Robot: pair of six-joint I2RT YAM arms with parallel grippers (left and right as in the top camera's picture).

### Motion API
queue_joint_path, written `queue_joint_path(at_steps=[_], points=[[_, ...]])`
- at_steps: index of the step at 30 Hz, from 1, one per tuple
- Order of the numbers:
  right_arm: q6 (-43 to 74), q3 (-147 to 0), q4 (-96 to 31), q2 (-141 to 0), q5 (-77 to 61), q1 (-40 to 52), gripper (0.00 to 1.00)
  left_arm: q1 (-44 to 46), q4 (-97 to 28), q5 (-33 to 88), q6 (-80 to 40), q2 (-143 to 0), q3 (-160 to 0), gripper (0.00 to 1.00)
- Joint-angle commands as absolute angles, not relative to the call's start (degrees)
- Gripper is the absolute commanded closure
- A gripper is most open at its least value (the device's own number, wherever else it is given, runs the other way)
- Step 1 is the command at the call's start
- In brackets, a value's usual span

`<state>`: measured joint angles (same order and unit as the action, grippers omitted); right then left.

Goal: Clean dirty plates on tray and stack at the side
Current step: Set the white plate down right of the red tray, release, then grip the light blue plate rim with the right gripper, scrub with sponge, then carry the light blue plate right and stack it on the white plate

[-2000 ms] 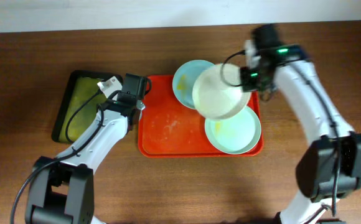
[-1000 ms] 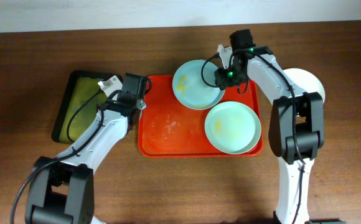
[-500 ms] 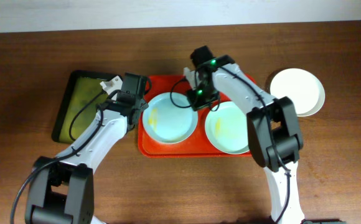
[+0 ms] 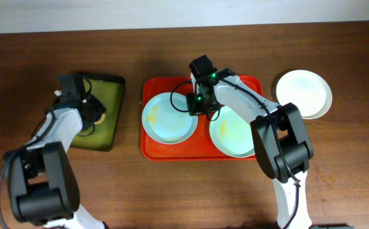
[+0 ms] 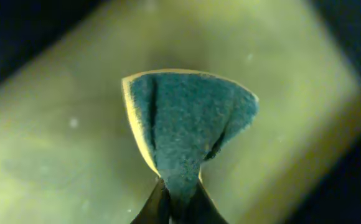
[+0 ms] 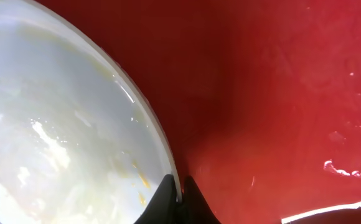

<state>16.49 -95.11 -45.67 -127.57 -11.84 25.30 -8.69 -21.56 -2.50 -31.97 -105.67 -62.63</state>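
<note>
Brown wooden table (image 4: 172,191): up front, red-orange rectangular plastic tray (image 4: 200,149) holds two pale mint-blue round plates (image 4: 235,130). Right gripper (image 4: 197,105) fingers pinch the left plate (image 4: 165,121) by its rim. Left gripper (image 5: 175,208) squeezes a green sponge (image 5: 190,124) over the dark tray (image 4: 108,77). Round white-cream plate (image 4: 303,93) sits off-tray, far right.

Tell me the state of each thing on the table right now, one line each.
left mint plate: yellow-smeared, on red tray, rim pinched by right gripper.
right mint plate: smeared, flat on red tray, untouched.
white plate: on table beside red tray, no smears visible.
sponge: folded, pinched by left gripper over dark tray.
</note>
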Motion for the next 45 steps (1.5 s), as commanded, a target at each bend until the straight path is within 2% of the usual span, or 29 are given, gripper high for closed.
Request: queue_joint_path(at_steps=[1, 3, 5, 8, 10, 11, 13, 16, 19, 24, 25, 29, 31, 33, 35, 36, 39, 40, 43, 45], points=[[17.0, -96.7, -53.2, -129.7, -6.8, 25.5, 0.96, -8.7, -21.2, -1.6, -31.1, -107.9, -62.8, 0.89], [17.0, -99.3, -59.1, -127.9, -4.2, 25.5, 0.96, -8.7, -21.6, -1.4, -31.1, -107.2, -62.9, 1.0], [16.8, -100.2, -61.3, -127.2, -1.2, 25.5, 0.96, -8.7, -21.9, 2.2, -26.3, -101.4, -63.1, 1.0], [16.8, -100.1, -60.6, -127.2, -1.2, 25.6, 0.96, -7.1, -25.0, 7.8, -26.0, -84.4, -63.1, 1.0], [16.8, -100.0, -60.6, -127.2, -1.3, 25.6, 0.96, -3.5, -28.6, 7.8, -26.0, -79.8, -63.1, 1.0], [16.8, -100.0, -60.6, -127.2, -1.8, 25.6, 0.96, 1.6, -30.9, 7.8, -26.0, -79.6, -63.0, 1.0], [14.8, -100.0, -58.1, -127.2, -3.5, 25.6, 0.96, 10.6, -30.6, 7.7, -26.1, -83.5, -62.6, 1.0], [8.4, -99.6, -53.2, -127.9, -7.5, 25.3, 0.96, 18.2, -26.5, 7.7, -27.7, -93.7, -62.6, 1.0], [8.4, -99.5, -52.6, -130.5, -8.4, 24.9, 0.96, 22.2, -22.9, 7.5, -27.7, -101.1, -62.6, 1.0], [8.4, -99.5, -53.1, -130.9, -8.6, 24.4, 0.96, 22.9, -19.8, 4.7, -27.7, -107.5, -62.6, 1.0], [8.4, -99.5, -53.1, -130.9, -8.6, 24.3, 0.96, 23.0, -18.7, 2.7, -27.7, -109.2, -62.6, 1.0], [8.4, -98.4, -52.8, -130.9, -8.4, 24.3, 0.96, 22.8, -23.5, -22.3, -27.0, -109.8, -63.0, 1.0], [8.4, -98.3, -52.6, -130.9, -8.4, 24.3, 0.96, 22.8, -27.7, -26.0, -26.8, -107.5, -65.7, 1.0], [8.4, -98.3, -52.5, -130.9, -8.4, 24.3, 0.96, 22.9, -29.5, -21.6, -26.9, -102.3, -69.4, 1.0], [8.4, -98.3, -52.4, -130.9, -8.4, 24.3, 0.96, 22.9, -26.7, -4.7, -28.7, -100.5, -69.5, 1.0], [8.4, -98.3, -52.4, -130.9, -8.4, 24.3, 0.96, 22.9, -26.1, -0.5, -32.1, -102.1, -69.4, 1.0], [8.4, -98.3, -52.2, -130.9, -8.4, 24.3, 0.96, 23.1, -24.1, 0.3, -32.8, -109.3, -69.4, 1.0], [8.4, -98.3, -52.2, -130.9, -8.4, 24.3, 0.96, 23.1, -24.0, -1.2, -32.7, -112.2, -69.4, 1.0], [8.4, -98.3, -52.2, -130.9, -8.4, 24.3, 0.96, 23.1, -26.6, -15.5, -32.7, -115.3, -69.4, 1.0], [8.4, -98.3, -52.2, -130.9, -8.4, 24.3, 0.96, 23.1, -30.9, -28.6, -32.0, -113.8, -69.7, 1.0]])
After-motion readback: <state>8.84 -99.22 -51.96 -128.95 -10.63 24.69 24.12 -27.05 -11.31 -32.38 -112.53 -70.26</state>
